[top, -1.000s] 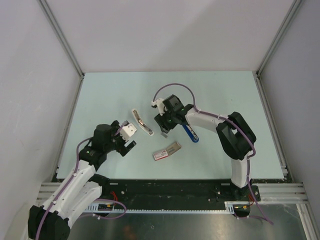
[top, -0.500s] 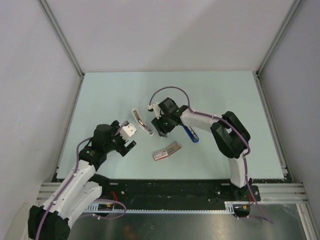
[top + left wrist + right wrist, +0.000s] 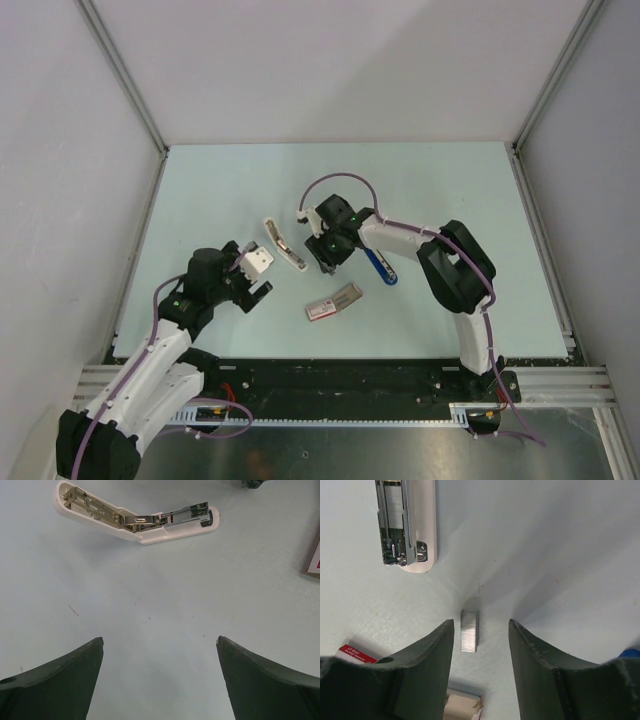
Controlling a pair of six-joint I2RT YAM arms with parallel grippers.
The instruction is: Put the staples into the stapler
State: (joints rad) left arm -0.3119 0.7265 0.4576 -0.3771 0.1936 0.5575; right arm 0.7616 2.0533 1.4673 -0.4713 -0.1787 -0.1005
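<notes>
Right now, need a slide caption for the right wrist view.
Right hand open, fingers flanking a strip of staples lying on the table; an opened white stapler lies beyond.

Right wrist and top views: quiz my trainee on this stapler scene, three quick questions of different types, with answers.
1. True or false: the staple strip lies on the table between the right arm's open jaws, touching neither.
2. The white stapler is: A shut; B hinged open, metal channel showing; C held in the left jaws.
3. Fill in: the second stapler on the table has a ___ body.
Key: 1 true; 2 B; 3 blue.
</notes>
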